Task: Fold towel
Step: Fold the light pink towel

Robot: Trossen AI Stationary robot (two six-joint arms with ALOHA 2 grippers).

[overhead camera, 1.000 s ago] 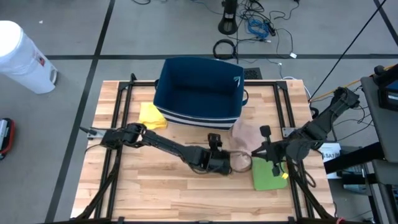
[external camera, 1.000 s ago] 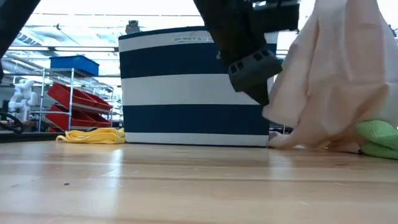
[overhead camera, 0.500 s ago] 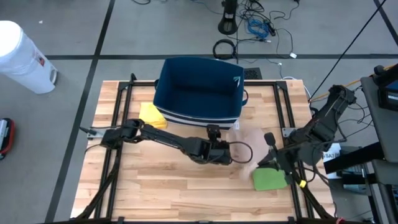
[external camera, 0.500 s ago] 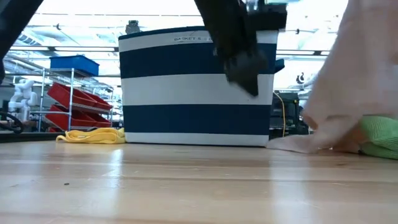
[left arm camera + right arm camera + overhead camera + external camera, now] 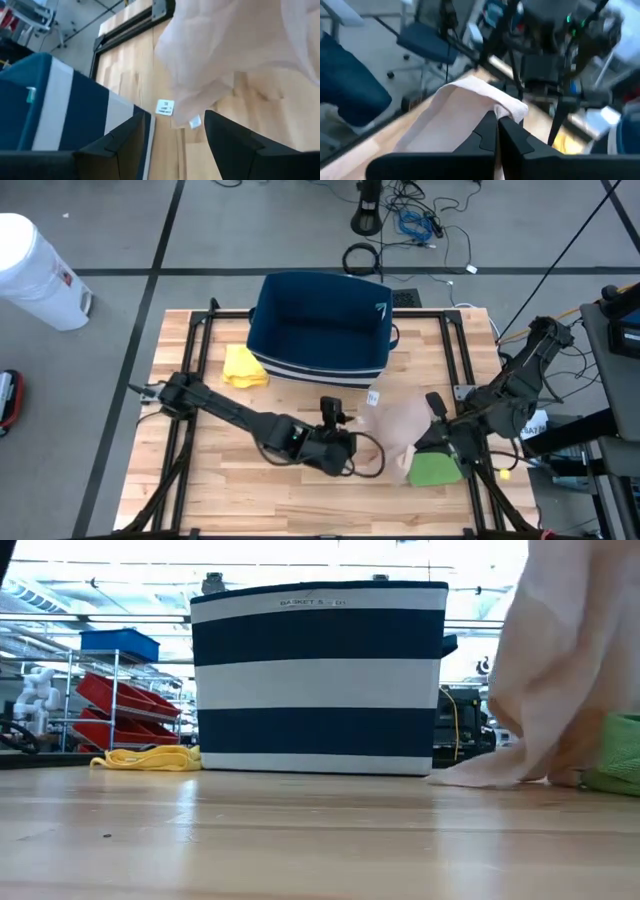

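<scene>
A pale pink towel point(image 5: 395, 423) is held up at one end, and its lower end point(image 5: 480, 775) rests on the wooden table in front of the basket. My right gripper point(image 5: 432, 442) stands at the towel's right side and is shut on it. My left gripper point(image 5: 338, 448) is to the left of the towel, nearer the table's front edge. It is open point(image 5: 175, 145) and faces the towel point(image 5: 235, 55) and its white tag point(image 5: 165, 106) without touching them. My right gripper pinches a folded edge of the towel point(image 5: 511, 111) between its two shut fingers point(image 5: 487, 131). The cloth hangs slack from there point(image 5: 570, 660), with its far end lying on the table.
A navy and white striped basket point(image 5: 320, 325) stands at the table's far side. A yellow cloth point(image 5: 245, 366) lies to its left. A green cloth point(image 5: 433, 470) lies under my right gripper by the near right corner. Bare wood point(image 5: 230, 480) fills the near left.
My left gripper has drawn back from the towel toward the near edge and has left the low view. My right gripper has shifted slightly toward the table's near right, carrying the towel's held end that way, while the towel's lower end stayed on the table.
</scene>
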